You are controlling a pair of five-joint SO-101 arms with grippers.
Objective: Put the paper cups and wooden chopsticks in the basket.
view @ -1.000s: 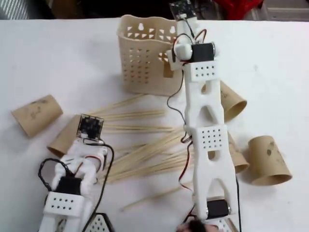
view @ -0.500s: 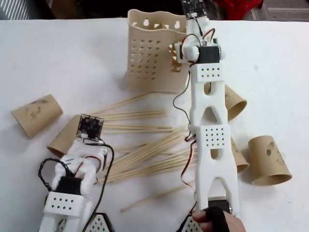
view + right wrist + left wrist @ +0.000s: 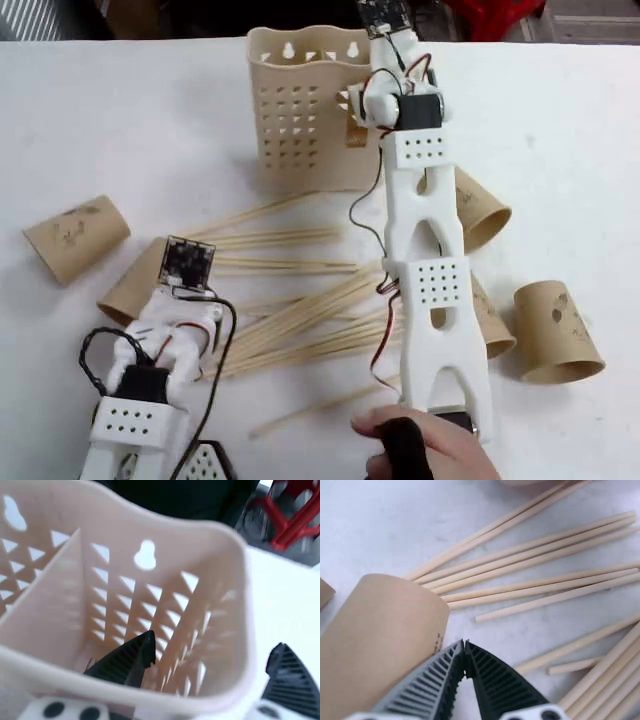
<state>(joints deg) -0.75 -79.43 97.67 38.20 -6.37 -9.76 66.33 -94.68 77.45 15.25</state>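
Note:
Several wooden chopsticks (image 3: pixel 300 310) lie fanned across the middle of the table. The beige perforated basket (image 3: pixel 300 110) stands at the back. My right gripper (image 3: pixel 212 655) is open and straddles the basket's wall, one finger (image 3: pixel 132 660) inside and the other outside. Brown paper cups lie on their sides: one at the far left (image 3: pixel 75 237), one (image 3: pixel 130 288) beside my left arm (image 3: pixel 160 340), and others to the right (image 3: pixel 555 330) (image 3: pixel 482 212). My left gripper (image 3: pixel 465 650) is shut and empty, its tips beside a cup (image 3: pixel 380 640) and near the chopsticks (image 3: pixel 540 560).
A person's hand (image 3: pixel 420 450) rests at the base of the right arm (image 3: pixel 430 290) at the front edge. Another cup (image 3: pixel 492 322) lies partly hidden behind that arm. Bare white table lies at the far left and far right.
The basket tilted and slid right with the right gripper, then came back left and upright. A hand has come further in at the right arm's base. The left arm stayed still.

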